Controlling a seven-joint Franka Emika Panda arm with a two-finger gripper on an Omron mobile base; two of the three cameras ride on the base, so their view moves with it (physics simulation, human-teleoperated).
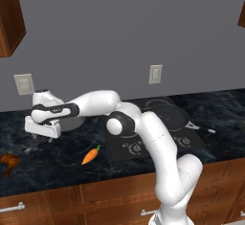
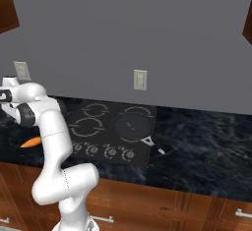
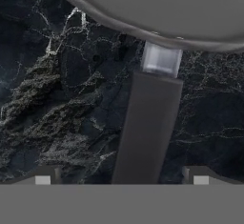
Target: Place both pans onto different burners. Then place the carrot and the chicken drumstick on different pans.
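One pan (image 2: 132, 126) sits on the cooktop's (image 2: 98, 127) near right burner, handle off to the right. The end effector (image 3: 121, 180), fingers (image 3: 43, 178) wide apart, hangs over the handle (image 3: 147, 127) of a second pan (image 3: 157, 4), the handle lying between the fingertips untouched. The carrot (image 1: 90, 156) lies left of the cooktop and the drumstick (image 1: 8, 162) farther left.

From behind the arm we overlook the same cooktop (image 1: 158, 138) leftward and rightward; our hand camera hugs the counter (image 3: 57, 99).
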